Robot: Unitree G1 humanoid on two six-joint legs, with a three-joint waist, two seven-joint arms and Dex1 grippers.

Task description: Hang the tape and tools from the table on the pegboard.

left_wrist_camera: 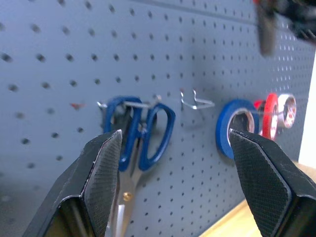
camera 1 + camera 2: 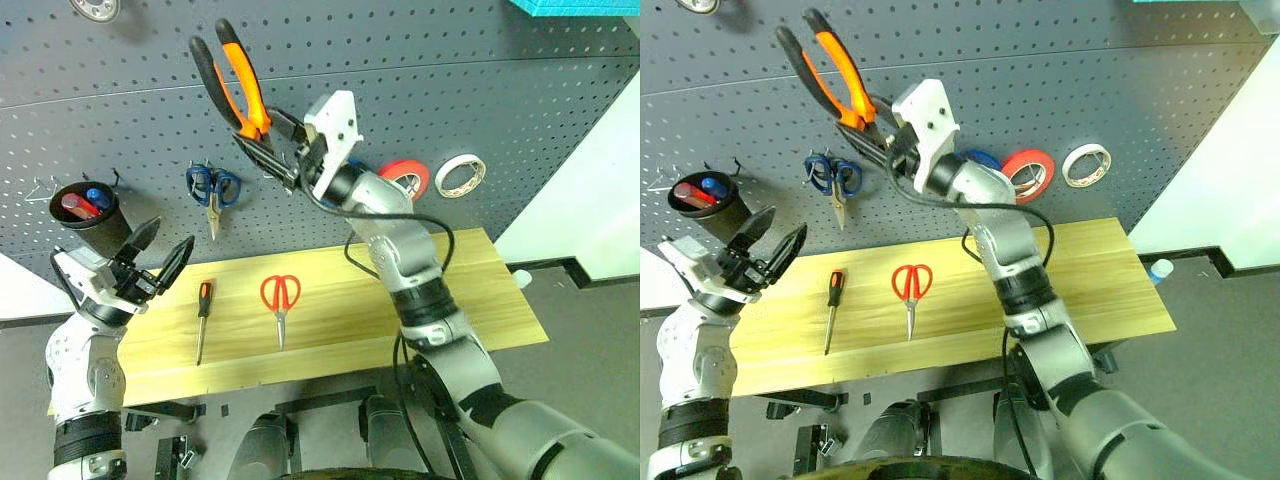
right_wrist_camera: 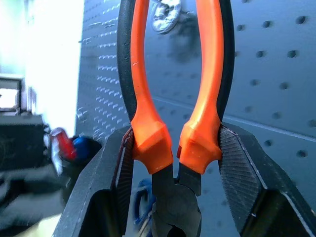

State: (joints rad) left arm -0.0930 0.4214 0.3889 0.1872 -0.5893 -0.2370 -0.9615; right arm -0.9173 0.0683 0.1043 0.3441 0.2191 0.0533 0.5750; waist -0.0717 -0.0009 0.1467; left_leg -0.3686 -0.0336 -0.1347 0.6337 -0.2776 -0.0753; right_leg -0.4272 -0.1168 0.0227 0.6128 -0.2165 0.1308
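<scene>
Right claw [image 2: 283, 150] clamps the pliers [image 2: 232, 82]; left claw [image 2: 160, 255] gapes wide, empty.

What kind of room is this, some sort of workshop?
Probably a workshop or tool-storage corner: a dark pegboard with hooks holds blue scissors and tape rolls, above a wooden table with hand tools.
</scene>
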